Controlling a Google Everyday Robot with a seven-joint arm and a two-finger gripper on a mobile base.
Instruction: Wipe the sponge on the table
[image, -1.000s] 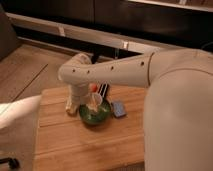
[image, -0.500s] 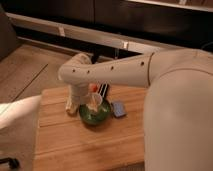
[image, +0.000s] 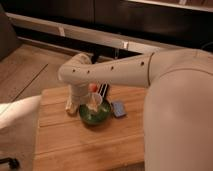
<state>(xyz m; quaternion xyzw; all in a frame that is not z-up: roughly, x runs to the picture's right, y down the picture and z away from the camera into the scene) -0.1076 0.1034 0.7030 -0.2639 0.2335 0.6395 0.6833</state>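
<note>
Nothing has shifted since the earlier frames. Table (image: 65, 145): wooden top carrying every item. Arm (image: 115, 75) reaches in over its far edge. Green bowl (image: 95, 119) sits mid-tabletop. Sponge (image: 119, 108) lies flat just beside the bowl. Gripper (image: 95, 102) hangs over the bowl, jaws spread, clear of the sponge. Stage ambiguous: sponge awaiting pickup, or set down after wiping.

no visible change, claw (image: 95, 103) in the same spot over green bowl (image: 88, 119)
</note>
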